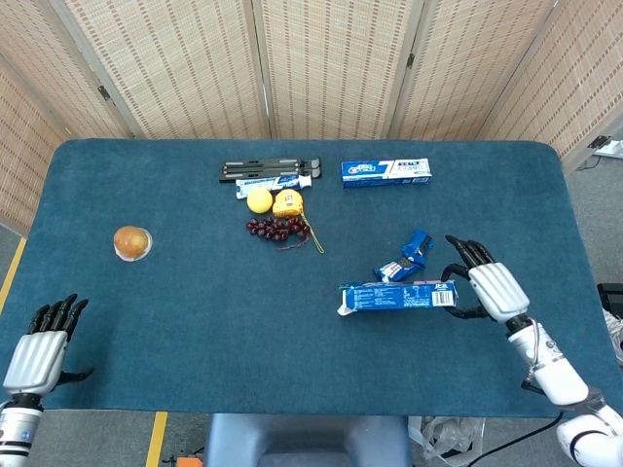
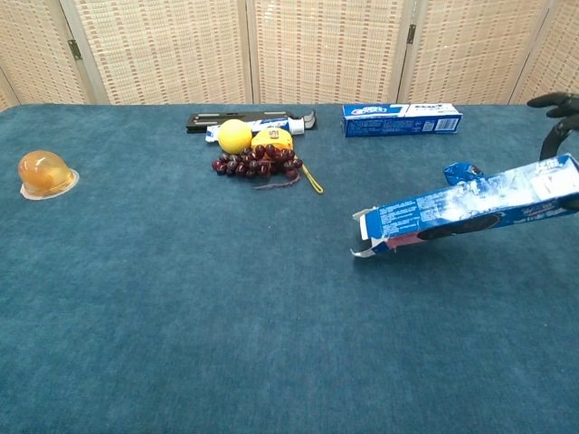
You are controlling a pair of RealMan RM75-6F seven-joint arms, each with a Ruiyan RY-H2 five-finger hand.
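My right hand [image 1: 487,288] [image 2: 558,110] grips one end of a long blue cookie box [image 1: 397,296] [image 2: 466,212], held tilted above the cloth with its open flap pointing left. Behind the box lie small blue snack packets [image 1: 404,258] [image 2: 462,171]. My left hand [image 1: 39,352] hangs off the table's near left corner, fingers apart, holding nothing; the chest view does not show it.
The blue cloth table [image 1: 214,321] carries an orange jelly cup [image 1: 131,242] [image 2: 42,173] at left. At the back stand a black tool and tube [image 1: 270,174], lemon [image 1: 259,199], yellow tape measure [image 1: 287,203], dark grapes [image 1: 279,229] and a toothpaste box [image 1: 385,171] [image 2: 401,118].
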